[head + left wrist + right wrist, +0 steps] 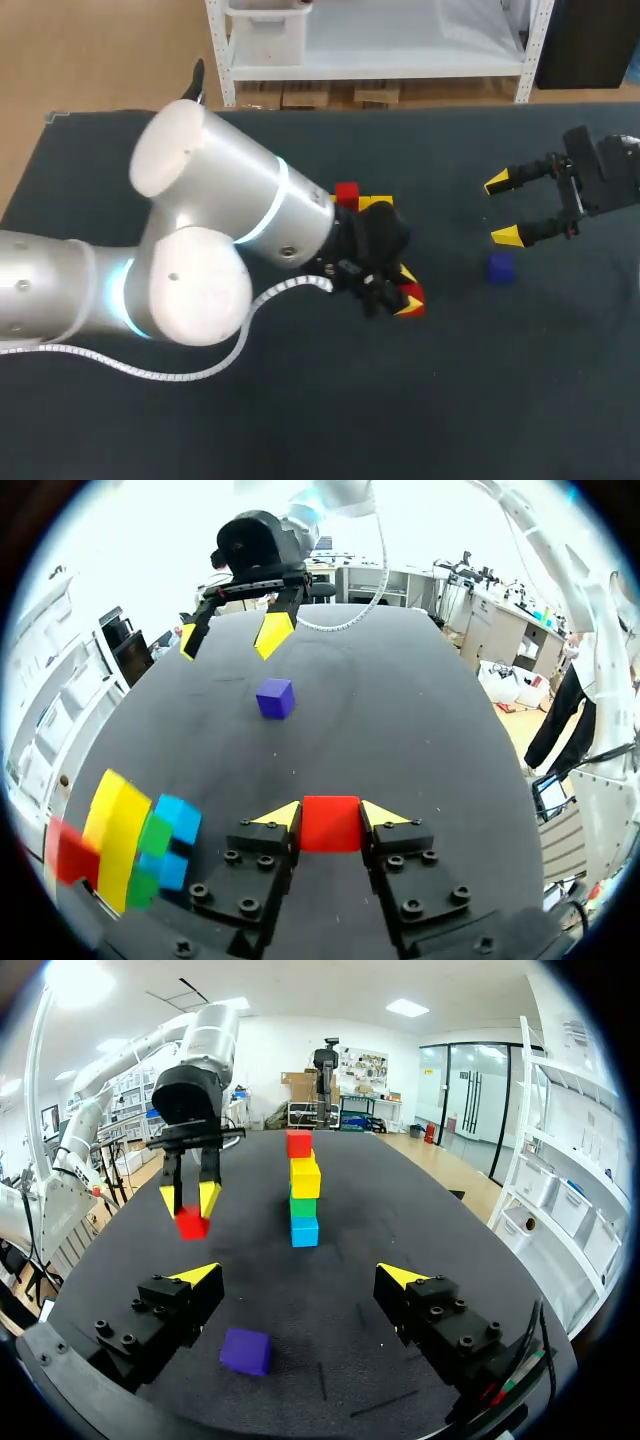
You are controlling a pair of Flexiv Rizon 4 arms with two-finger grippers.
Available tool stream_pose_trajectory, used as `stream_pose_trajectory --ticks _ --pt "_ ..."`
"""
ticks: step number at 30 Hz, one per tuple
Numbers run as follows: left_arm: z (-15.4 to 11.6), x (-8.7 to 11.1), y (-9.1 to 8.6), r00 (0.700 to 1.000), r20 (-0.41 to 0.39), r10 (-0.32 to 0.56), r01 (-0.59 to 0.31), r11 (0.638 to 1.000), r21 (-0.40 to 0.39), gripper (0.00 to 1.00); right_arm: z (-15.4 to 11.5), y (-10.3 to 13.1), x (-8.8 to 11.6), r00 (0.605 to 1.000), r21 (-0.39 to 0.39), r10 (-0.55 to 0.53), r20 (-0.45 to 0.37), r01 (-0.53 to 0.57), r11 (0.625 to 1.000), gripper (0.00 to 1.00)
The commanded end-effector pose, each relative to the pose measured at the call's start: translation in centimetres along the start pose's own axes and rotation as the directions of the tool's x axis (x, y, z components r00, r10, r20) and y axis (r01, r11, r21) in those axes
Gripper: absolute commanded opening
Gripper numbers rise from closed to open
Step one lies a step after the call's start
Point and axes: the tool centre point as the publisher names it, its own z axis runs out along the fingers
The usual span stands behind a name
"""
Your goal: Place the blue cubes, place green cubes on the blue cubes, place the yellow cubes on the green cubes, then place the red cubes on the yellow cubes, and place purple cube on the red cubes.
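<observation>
1. The desk carries all the task's things on its dark top.
2. The left arm reaches past the middle. Its left gripper is clamped on a red cube from two sides.
3. The stack stands beside the left gripper and well ahead of the right gripper. It bears its own layers: blue at the base, then green, then yellow, with one red cube on top. In the left wrist view the lower layers look two cubes wide and the red layer shows only one cube. I judge that the held cube is meant for that gap.
4. The right gripper hangs with its fingers spread wide and nothing between them. It probably stands there because the purple piece goes on last.
5. The red cube sits squarely between the left gripper's yellow tips. It seems lifted off the desk, as suits carrying it across to the stack.
6. The purple cube lies on the desk under the right gripper, nearer one finger and untouched by either. It is well apart from the left gripper.
</observation>
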Motion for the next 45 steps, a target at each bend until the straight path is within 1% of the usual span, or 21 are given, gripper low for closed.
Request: stream_pose_trajectory --ticks 1,2,3,4,5,6,7,9,11,12,14,15,16,23,26,28,31,32,36,41,45 --pt "3.0 -0.4 0.9 1.0 -0.005 0.005 -0.005 1.0 0.014 0.0 0.0 0.0 0.0 1.0 0.0 -0.001 0.001 0.001 1.0 1.0" --pt "3.2 -0.4 0.9 1.0 -0.005 0.005 -0.005 1.0 0.015 0.02 0.0 0.0 0.0 1.0 0.0 -0.001 0.001 0.001 1.0 1.0" --pt "3.3 -0.3 1.0 1.0 -0.014 0.006 -0.006 1.0 0.021 0.09 0.0 0.0 0.0 1.0 0.0 -0.001 0.001 0.001 1.0 1.0" --pt "3.5 -0.2 1.0 1.0 -0.018 0.004 -0.004 1.0 0.023 0.18 0.0 0.0 0.0 1.0 0.0 -0.001 0.001 0.001 1.0 1.0" --pt "3.5 -0.1 1.0 1.0 -0.018 0.003 -0.003 1.0 0.021 0.22 0.0 0.0 0.0 1.0 0.0 -0.001 0.001 0.001 1.0 1.0" --pt "3.5 0.0 1.1 1.0 -0.03 0.005 -0.004 1.0 0.019 0.18 0.0 0.0 0.0 1.0 0.0 -0.001 0.001 0.001 1.0 1.0" --pt "3.6 0.1 1.1 0.999 -0.04 0.008 -0.007 1.0 0.021 0.18 0.0 0.0 0.0 1.0 0.0 -0.001 0.001 0.001 1.0 1.0" --pt "3.5 0.3 1.2 0.999 -0.04 0.005 -0.004 1.0 0.02 0.28 0.0 0.0 0.0 1.0 0.0 -0.001 0.001 0.001 1.0 1.0" --pt "3.4 0.5 1.3 0.999 -0.048 0.001 0.0 1.0 0.022 0.47 0.0 0.0 0.0 1.0 0.0 -0.001 0.001 0.001 1.0 1.0" --pt "3.3 0.6 1.3 0.999 -0.052 -0.003 0.004 1.0 0.02 0.64 0.0 0.0 0.0 1.0 0.0 -0.001 0.001 0.001 1.0 1.0" --pt "3.0 0.6 1.2 0.998 -0.058 -0.005 0.006 1.0 0.019 0.79 0.0 0.0 0.0 1.0 0.0 -0.001 0.001 0.001 1.0 1.0" --pt "2.7 0.6 1.2 0.998 -0.068 -0.005 0.007 1.0 0.019 0.97 0.0 0.0 0.0 1.0 0.0 -0.001 0.001 0.001 1.0 1.0" --pt "2.4 0.5 1.2 0.997 -0.08 -0.006 0.008 1.0 0.019 1.0 0.0 0.0 0.0 1.0 0.0 -0.001 0.001 0.001 1.0 1.0" --pt "-2.2 -0.4 0.1 0.994 -0.105 0.005 -0.008 1.0 -0.022 1.0 0.0 0.0 0.0 1.0 0.0 -0.001 0.001 0.001 1.0 1.0" --pt "-4.3 0.0 -0.9 0.993 -0.12 0.006 -0.009 1.0 -0.023 1.0 0.0 0.0 0.0 1.0 0.0 -0.001 0.001 0.001 1.0 1.0" --pt "-5.7 0.7 -1.7 0.992 -0.126 0.003 -0.005 1.0 -0.018 1.0 0.0 0.0 0.0 1.0 0.0 -0.001 0.001 0.001 1.0 1.0" --pt "-7.7 2.3 -2.6 0.992 -0.124 -0.005 0.004 1.0 -0.01 1.0 0.0 0.0 0.0 1.0 0.0 -0.001 0.001 0.001 1.0 1.0" --pt "-8.7 3.2 -2.9 0.992 -0.128 -0.008 0.007 1.0 -0.009 1.0 0.0 0.0 0.0 1.0 0.0 -0.001 0.001 0.001 1.0 1.0" --pt "-11.4 6.2 -3.1 0.991 -0.136 -0.014 0.013 1.0 -0.006 1.0 0.0 0.0 0.0 1.0 0.0 -0.001 0.001 0.001 1.0 1.0" --pt "-14.8 9.8 -2.5 0.992 -0.124 -0.017 0.014 1.0 -0.021 1.0 0.0 0.0 0.0 1.0 0.0 -0.001 0.001 0.001 1.0 1.0" --pt "-16.8 12.0 -1.6 0.993 -0.119 -0.002 -0.001 1.0 -0.03 1.0 0.0 0.0 0.0 1.0 0.0 -0.001 0.001 0.001 1.0 1.0"
